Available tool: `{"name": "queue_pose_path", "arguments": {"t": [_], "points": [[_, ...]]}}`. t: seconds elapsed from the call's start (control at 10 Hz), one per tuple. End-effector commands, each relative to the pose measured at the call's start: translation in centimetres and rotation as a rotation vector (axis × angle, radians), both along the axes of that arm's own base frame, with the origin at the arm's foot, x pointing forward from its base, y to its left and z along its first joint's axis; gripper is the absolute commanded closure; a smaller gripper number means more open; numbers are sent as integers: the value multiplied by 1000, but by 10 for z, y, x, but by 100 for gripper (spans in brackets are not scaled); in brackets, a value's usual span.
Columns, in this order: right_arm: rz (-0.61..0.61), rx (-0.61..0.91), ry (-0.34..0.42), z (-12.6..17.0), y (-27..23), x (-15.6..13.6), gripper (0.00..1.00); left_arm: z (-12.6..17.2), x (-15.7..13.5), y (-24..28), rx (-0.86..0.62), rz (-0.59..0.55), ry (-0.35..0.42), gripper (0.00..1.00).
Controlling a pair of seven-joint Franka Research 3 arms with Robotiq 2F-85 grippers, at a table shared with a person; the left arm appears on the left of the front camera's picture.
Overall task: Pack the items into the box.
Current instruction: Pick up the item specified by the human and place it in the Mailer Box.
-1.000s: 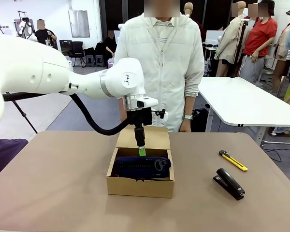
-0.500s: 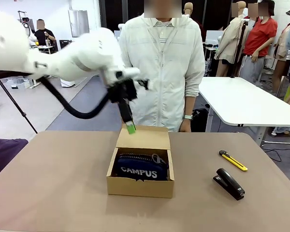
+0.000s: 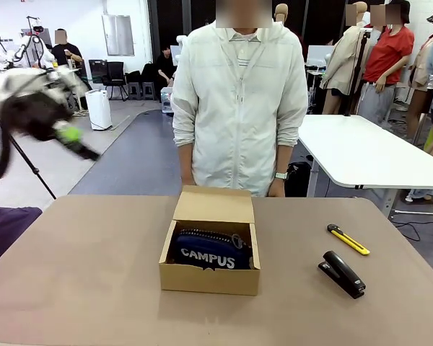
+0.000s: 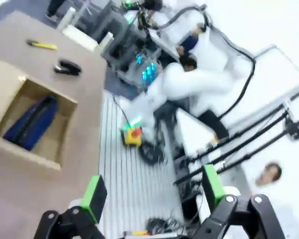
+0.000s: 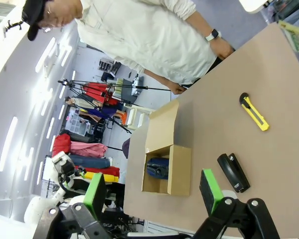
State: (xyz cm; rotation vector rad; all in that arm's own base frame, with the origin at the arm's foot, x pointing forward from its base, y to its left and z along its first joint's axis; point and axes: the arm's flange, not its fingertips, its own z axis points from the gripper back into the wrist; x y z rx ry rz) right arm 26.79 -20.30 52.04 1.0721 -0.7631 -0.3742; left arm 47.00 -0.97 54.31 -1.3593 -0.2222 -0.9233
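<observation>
The box (image 3: pixel 209 277) sits in the middle of the desk (image 3: pixel 79 274), flap raised toward the person (image 3: pixel 238 108), so it loads easily from above. The pouch (image 3: pixel 211 252) lies inside, lettering up. The utility knife (image 3: pixel 348 239) waits at the right by the stapler (image 3: pixel 342 273), likely next. The left gripper (image 4: pixel 153 191) and right gripper (image 5: pixel 153 190) hang open and empty. The room is a busy workshop, and the brown desk is smooth.

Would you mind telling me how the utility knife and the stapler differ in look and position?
The utility knife is yellow with black; the stapler is all black. The knife is slim and flat, the stapler thicker. The knife lies nearer the person, the stapler nearer the robot's side. Both rest on the table right of the box, outside it, angled alike.
</observation>
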Motion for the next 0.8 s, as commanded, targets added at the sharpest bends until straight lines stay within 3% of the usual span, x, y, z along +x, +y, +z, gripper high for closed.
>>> {"name": "queue_pose_path", "arguments": {"t": [0.0,0.1,0.2,0.3,0.7], "points": [[0,10,-47,1,0,3,0,-36,-43,71,-454,735,189,0],[0,10,-47,1,0,3,0,-50,-67,100,-504,871,214,0],[0,10,-47,1,0,3,0,-60,-84,109,-524,934,213,0],[0,10,-47,1,0,3,0,-49,-48,107,-128,280,137,0],[0,10,-47,1,0,3,0,-49,-48,107,-128,280,137,0]]}}
